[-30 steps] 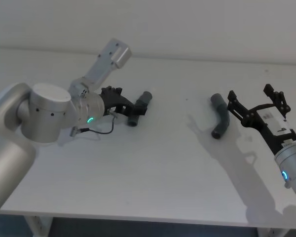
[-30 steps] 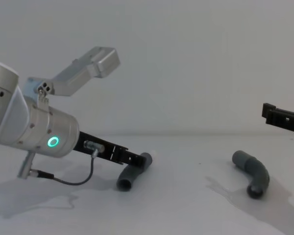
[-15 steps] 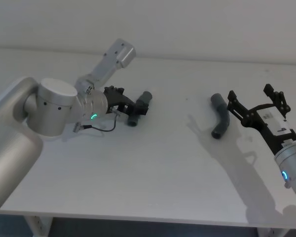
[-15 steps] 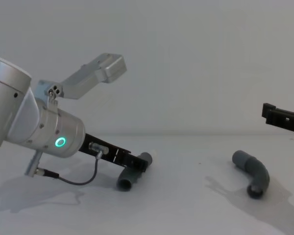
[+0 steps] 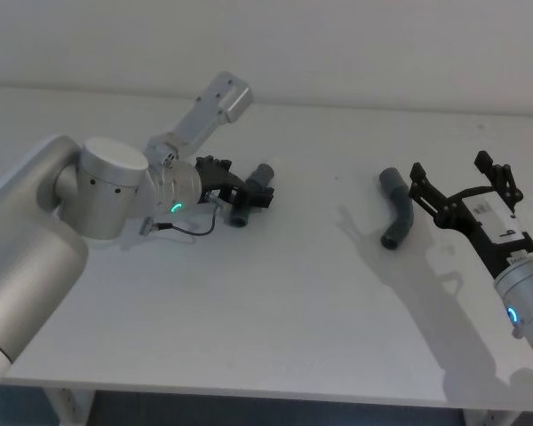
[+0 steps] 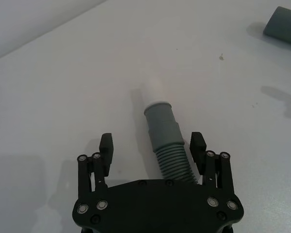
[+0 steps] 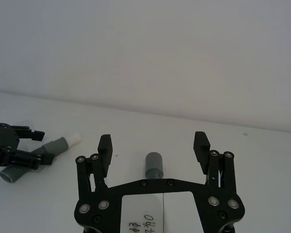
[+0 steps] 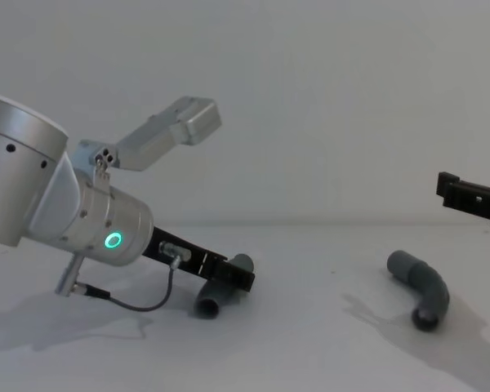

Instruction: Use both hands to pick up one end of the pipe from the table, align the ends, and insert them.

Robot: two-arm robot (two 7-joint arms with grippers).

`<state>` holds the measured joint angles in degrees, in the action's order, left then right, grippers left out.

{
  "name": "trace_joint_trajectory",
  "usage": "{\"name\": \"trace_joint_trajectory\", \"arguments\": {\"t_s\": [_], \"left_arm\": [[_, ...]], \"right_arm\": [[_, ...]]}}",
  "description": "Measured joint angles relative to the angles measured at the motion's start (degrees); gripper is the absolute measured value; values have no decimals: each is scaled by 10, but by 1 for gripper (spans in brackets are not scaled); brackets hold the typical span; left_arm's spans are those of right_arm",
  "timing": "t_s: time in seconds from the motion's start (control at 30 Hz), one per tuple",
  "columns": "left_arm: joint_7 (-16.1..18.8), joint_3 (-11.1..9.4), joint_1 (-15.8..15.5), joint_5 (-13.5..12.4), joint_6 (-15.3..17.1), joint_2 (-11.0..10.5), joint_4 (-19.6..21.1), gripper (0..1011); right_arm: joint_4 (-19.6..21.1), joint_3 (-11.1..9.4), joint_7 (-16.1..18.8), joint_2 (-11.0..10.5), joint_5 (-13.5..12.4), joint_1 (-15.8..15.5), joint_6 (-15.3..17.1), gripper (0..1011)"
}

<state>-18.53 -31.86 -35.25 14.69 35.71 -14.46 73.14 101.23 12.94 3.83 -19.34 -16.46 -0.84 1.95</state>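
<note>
- The left claw [image 6: 152,143] is hanging low over the table [image 5: 275,302]. Its fingers are spread wide and straddling one grey pipe piece [image 6: 160,133] without gripping it.
- In the left wrist view, one finger is sitting just beside the piece's ribbed part and the other is standing apart from it.
- That pipe piece is lying flat on the table, left of the middle, with its pale narrow tip [image 6: 153,90] pointing away from the claw.
- A green ring [image 8: 113,240] is glowing on the left wrist, and a thin cable [image 8: 139,302] is drooping from it toward the table.
- The right claw [image 5: 450,166] is hovering over the table's right side, spread wide and holding nothing.
- The other pipe piece, the elbow [image 5: 397,209], is lying on the table near the right claw, on the side toward the middle. It is sitting well apart from the first piece.
- In the chest view the right claw is hanging higher than the elbow.
- In the right wrist view, the elbow's round mouth [image 7: 153,160] is showing between the fingers, farther off.
</note>
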Motion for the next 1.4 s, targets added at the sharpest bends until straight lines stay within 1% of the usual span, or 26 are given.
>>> {"name": "trace_joint_trajectory", "arguments": {"t_s": [0.03,0.1,0.2,0.3,0.33,0.43,0.5,0.57,0.63,0.67,0.77,1.27,1.4], "left_arm": [[-1,0,-1,0,0,0,-1,981],[-2,-1,-2,-1,-2,2,-4,918],[-4,-2,-4,-1,-2,3,-8,868],[-6,-2,-5,-2,-3,4,-10,796],[-6,-2,-5,-2,-4,4,-11,745],[-7,-3,-6,-2,-4,5,-12,664],[-8,-3,-7,-3,-4,5,-14,587],[-8,-3,-7,-3,-5,5,-14,553],[-9,-3,-7,-3,-5,6,-15,448],[-9,-3,-7,-3,-5,6,-16,448],[-9,-3,-8,-3,-5,6,-17,364],[-10,-4,-9,-4,-6,7,-19,354],[-10,-4,-9,-4,-6,7,-19,354]], "right_arm": [[0,0,0,0,0,0,0,1001],[0,0,0,0,0,0,0,1001],[0,0,0,0,0,0,0,1001],[0,0,0,0,0,0,0,1001],[0,0,0,0,0,0,0,1001],[0,0,0,0,0,0,0,1001],[0,0,0,0,0,0,0,1001],[0,0,0,0,0,0,0,1001],[0,0,0,0,0,0,0,1001],[0,0,0,0,0,0,0,1001],[0,0,0,0,0,0,0,1001],[0,0,0,0,0,0,0,1001],[-2,1,4,-1,3,2,-2,1001]]}}
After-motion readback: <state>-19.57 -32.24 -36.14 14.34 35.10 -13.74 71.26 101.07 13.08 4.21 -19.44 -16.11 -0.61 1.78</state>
